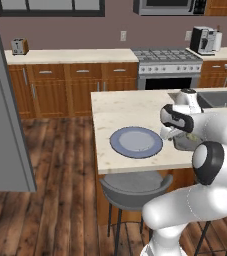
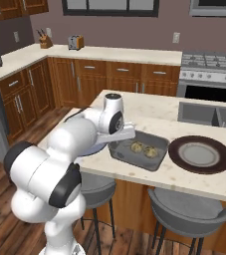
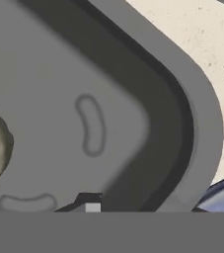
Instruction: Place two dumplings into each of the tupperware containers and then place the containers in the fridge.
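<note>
Kitchen island tabletop [image 2: 194, 185] carried a grey tupperware container [image 2: 120, 153] holding two dumplings [image 2: 137, 146] at centre frame.
Tool [image 2: 115, 141] hovered at the container's left rim; its spread could not be told.

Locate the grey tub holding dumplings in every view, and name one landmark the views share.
Left base view: tub at right, mostly behind the arm.
Right base view: centre, on the island, two dumplings inside.
Hand view: its rounded corner, close up.
Shared landmark: blue plate beside it.

No legible text, label, brand or number found on any surface. Appliances and cabinet fronts carry no readable markings.
</note>
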You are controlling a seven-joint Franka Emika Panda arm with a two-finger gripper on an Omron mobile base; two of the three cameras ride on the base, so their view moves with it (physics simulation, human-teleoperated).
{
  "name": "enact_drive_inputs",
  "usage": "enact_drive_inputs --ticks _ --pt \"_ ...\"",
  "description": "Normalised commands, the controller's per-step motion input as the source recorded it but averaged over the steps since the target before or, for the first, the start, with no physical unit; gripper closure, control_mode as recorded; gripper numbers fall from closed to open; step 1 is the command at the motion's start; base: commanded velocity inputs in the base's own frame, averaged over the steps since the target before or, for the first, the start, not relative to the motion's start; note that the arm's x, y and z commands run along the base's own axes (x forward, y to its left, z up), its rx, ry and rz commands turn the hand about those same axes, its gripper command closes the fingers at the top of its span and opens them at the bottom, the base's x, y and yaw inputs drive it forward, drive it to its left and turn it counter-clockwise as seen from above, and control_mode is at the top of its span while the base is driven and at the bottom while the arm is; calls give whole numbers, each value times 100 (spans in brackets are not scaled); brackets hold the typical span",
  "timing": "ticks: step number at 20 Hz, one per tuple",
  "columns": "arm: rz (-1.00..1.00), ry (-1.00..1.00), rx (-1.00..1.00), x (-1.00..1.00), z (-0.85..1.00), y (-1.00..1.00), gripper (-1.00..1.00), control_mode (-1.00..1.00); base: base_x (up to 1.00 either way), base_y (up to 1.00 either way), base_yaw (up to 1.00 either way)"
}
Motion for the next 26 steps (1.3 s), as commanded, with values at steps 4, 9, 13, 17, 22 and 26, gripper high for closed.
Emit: enact_drive_inputs --ticks 4,9,13,17,22,26 --pt "0 -6 7 -39 -19 -54 100 -100 0 0 0" --pt "0 0 8 -10 -46 -43 100 -100 0 0 0" --pt "0 -1 -8 -11 -3 -6 100 -100 0 0 0" --pt "-1 -4 -30 -20 10 0 100 -100 0 0 0" --pt "-10 -4 -19 -19 21 -1 100 -100 0 0 0" --pt "-13 -2 -13 -50 32 -4 100 -100 0 0 0"
